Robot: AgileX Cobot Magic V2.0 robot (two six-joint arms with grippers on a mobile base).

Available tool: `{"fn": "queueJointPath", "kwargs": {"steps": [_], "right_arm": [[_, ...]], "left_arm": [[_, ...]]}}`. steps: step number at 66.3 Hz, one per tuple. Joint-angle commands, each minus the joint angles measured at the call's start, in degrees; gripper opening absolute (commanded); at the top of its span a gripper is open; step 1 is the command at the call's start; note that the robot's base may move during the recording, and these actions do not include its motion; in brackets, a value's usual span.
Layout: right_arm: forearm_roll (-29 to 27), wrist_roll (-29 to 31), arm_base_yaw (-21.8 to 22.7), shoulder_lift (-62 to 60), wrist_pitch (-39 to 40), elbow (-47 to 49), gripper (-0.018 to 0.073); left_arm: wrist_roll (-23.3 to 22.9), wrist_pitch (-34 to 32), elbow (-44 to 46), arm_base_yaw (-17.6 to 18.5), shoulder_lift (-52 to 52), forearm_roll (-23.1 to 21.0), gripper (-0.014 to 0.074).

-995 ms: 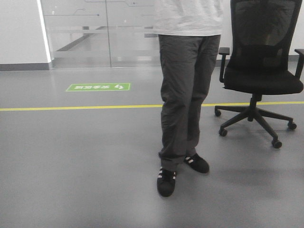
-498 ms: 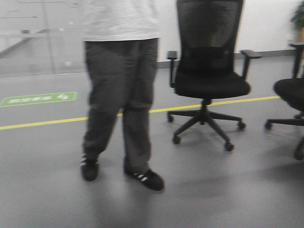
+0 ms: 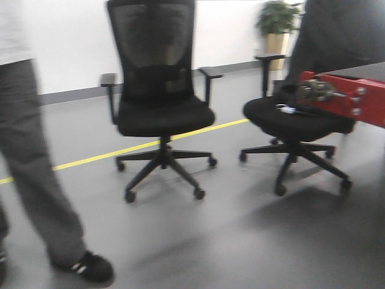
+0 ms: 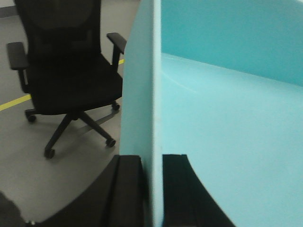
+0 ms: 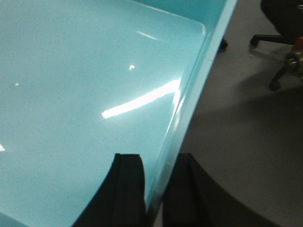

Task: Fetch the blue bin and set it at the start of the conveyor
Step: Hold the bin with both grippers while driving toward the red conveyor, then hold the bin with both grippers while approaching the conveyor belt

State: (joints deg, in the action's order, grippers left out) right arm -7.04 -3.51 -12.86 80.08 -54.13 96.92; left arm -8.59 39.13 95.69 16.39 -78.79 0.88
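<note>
Transport step. My left gripper [image 4: 152, 168] and right gripper [image 5: 158, 177] each pinch a wall of the blue bin [image 4: 227, 118], which hangs between them. Conveyor start [image 3: 361, 102] shows front-right, just beside an office chair [image 3: 295, 117]. Next: close in, square up, lower the bin onto it.

- A black mesh-backed office chair [image 3: 159, 114] is standing mid-floor.
- A second black swivel chair [image 3: 295, 117] is crowding the red metal conveyor frame [image 3: 355, 99].
- A person's grey-trousered legs [image 3: 36, 180] are blocking the left.
- The smooth grey floor [image 3: 228, 241] is lying open in front.
</note>
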Motion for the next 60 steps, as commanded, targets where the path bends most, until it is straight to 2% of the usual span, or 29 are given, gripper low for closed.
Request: {"fn": "queueJointPath", "kwargs": {"steps": [1, 60], "right_arm": [[1.8, 1.9, 0.3, -0.4, 2.2, 0.2, -0.0151], [1.8, 1.9, 0.3, -0.4, 2.4, 0.2, -0.0151]], "left_arm": [[-1.0, -4.1, 0.6, -0.1, 0.9, -1.6, -0.0111], [-1.0, -4.1, 0.6, -0.1, 0.9, -1.6, -0.0111]]}}
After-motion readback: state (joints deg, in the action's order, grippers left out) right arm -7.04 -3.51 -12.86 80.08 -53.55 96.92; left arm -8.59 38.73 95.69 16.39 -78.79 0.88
